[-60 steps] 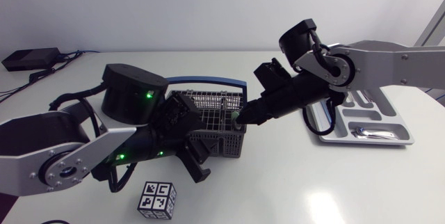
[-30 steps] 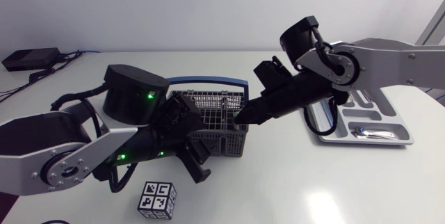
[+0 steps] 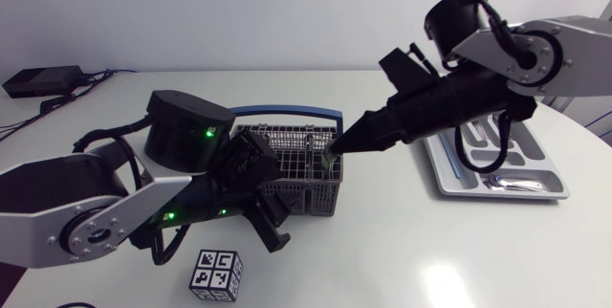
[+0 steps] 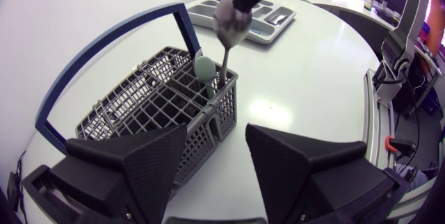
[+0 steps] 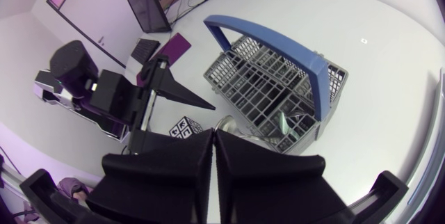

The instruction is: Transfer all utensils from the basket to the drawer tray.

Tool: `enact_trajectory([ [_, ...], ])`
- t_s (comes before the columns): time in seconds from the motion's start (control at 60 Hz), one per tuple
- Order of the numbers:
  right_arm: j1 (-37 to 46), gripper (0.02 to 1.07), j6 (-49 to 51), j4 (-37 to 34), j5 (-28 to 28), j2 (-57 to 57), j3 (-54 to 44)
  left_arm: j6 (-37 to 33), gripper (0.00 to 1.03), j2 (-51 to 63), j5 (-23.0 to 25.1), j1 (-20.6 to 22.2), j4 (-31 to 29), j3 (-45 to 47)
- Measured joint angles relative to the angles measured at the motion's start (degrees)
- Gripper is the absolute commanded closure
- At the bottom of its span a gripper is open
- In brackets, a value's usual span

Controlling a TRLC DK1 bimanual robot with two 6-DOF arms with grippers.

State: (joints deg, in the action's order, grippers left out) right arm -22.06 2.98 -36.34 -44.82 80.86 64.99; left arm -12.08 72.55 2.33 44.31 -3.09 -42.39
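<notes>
The grey wire basket [image 3: 298,172] with a blue handle stands mid-table. My right gripper [image 3: 346,143] hovers over the basket's right end, shut on the bowl of a metal spoon [image 4: 231,21]; the spoon's handle still reaches down into a corner compartment. A green-headed utensil [image 4: 205,69] stands in the compartment beside it. My left gripper [image 4: 217,132] is open short of the basket's near corner, with nothing between its fingers. The grey drawer tray [image 3: 449,186] lies at the right with several utensils in it.
A black-and-white marker cube [image 3: 215,275] sits on the table in front of my left arm. A black box [image 3: 43,80] with cables lies at the back left. The tray [image 4: 274,26] is beyond the basket [image 4: 139,99] from my left gripper.
My right arm has risen and drawn back to the right, lifting the metal spoon partly out of the basket. My left arm has stayed still.
</notes>
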Motion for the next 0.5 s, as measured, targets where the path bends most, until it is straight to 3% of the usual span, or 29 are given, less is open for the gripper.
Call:
enact_trajectory([
  [0.283,4.6,1.01,0.0,-6.4,-7.7,-3.7,5.1,0.0,0.43,0.0,0.0,0.0,-0.4,0.0],
  [0.5,13.2,1.01,0.4,-11.6,-9.4,-8.4,7.7,0.0,0.43,0.0,0.0,-0.2,-1.2,0.0],
])
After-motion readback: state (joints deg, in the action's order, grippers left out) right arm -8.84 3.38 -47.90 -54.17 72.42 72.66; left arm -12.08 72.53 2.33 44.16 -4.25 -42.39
